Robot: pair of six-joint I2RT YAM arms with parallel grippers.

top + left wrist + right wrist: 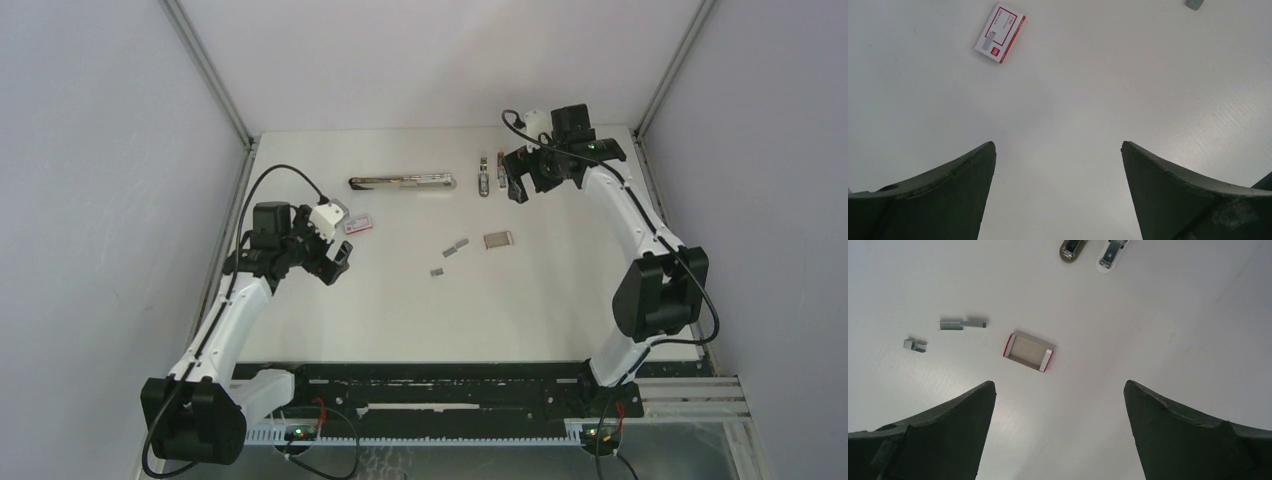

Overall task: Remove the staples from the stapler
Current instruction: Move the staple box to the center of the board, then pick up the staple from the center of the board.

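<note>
Loose staples [963, 323] and stapler [400, 182] lying on the table [560, 300]
Short silver-grey strips are resting mid-table, a smaller piece [914, 344] lying near them; the long silvery stapler is lying flat near the far edge, well apart.

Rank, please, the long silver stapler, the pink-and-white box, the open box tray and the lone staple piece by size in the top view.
1. long silver stapler
2. pink-and-white box and open box tray, too alike to rank
3. lone staple piece
</note>
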